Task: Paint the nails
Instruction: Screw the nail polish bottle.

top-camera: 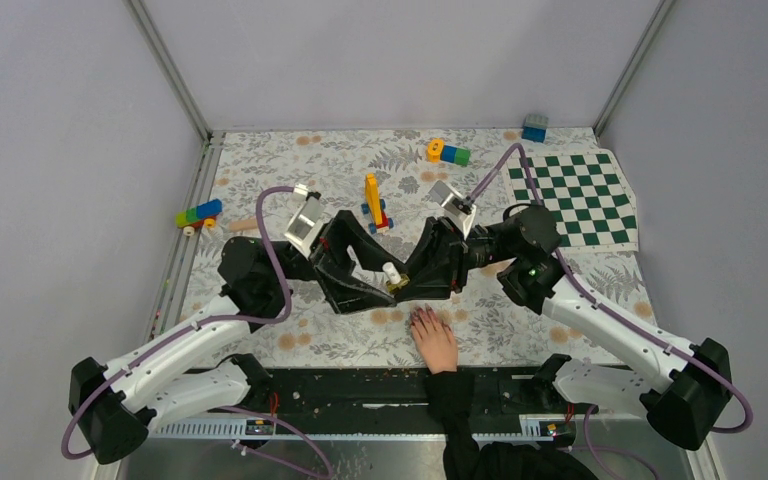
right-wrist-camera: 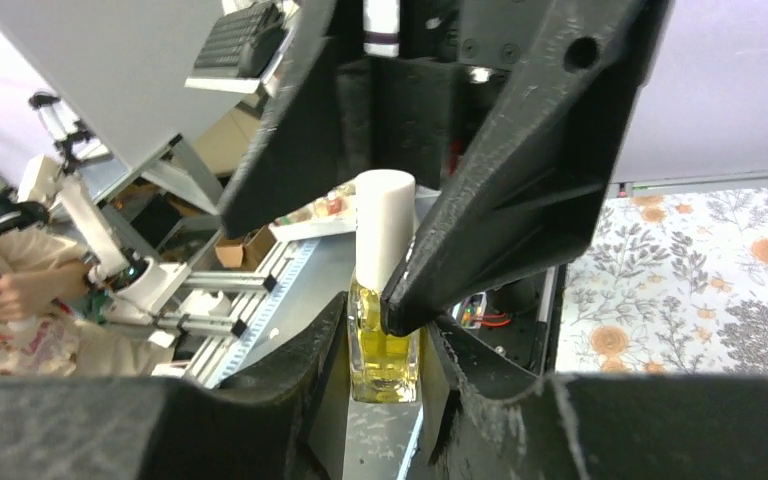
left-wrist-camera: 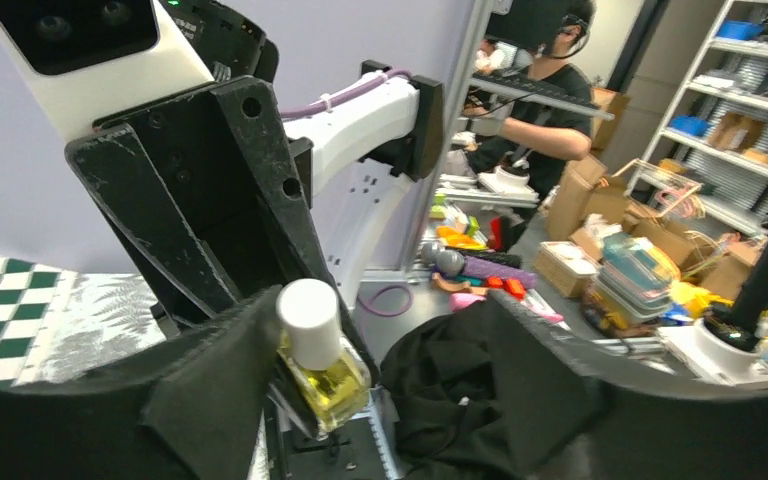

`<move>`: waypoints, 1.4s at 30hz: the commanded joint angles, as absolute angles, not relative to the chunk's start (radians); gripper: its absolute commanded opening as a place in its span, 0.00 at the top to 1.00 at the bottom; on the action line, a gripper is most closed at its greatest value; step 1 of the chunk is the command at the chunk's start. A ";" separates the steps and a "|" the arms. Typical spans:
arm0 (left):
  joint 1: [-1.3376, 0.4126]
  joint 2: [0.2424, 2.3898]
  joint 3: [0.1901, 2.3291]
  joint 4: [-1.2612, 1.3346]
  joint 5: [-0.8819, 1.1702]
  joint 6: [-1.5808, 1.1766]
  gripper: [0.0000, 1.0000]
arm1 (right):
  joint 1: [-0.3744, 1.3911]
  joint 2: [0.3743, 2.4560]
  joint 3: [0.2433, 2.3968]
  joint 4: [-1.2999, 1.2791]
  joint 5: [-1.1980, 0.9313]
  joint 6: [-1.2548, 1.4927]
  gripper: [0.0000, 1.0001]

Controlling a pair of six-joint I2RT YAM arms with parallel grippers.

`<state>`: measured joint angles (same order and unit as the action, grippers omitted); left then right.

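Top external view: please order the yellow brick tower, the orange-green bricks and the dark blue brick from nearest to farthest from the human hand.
From the human hand:
1. yellow brick tower, table centre.
2. orange-green bricks, farther back.
3. dark blue brick, far right corner.

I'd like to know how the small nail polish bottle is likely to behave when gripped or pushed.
The nail polish bottle looks like smooth glass, so probably rigid, slippery and breakable. Its tall white cap over a narrow body suggests it tips easily if pushed. The yellow liquid likely makes it heavyish for its size.
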<state>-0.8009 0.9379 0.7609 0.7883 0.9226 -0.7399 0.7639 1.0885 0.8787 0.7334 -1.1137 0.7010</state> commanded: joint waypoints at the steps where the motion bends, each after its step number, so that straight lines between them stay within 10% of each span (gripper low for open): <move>1: -0.815 0.929 0.765 0.618 0.948 -0.673 0.17 | 0.752 1.037 0.914 0.745 -0.994 0.596 1.00; 4: -0.813 0.914 0.769 0.557 0.890 -0.635 0.01 | 0.751 1.013 0.896 0.671 -0.943 0.518 1.00; 22: -0.693 0.840 0.666 0.600 0.620 -0.705 0.01 | 0.750 0.964 0.871 0.425 -0.788 0.316 1.00; 42: -0.693 0.834 0.689 0.387 0.244 -0.706 0.01 | 0.897 0.973 0.827 0.244 -0.064 0.104 1.00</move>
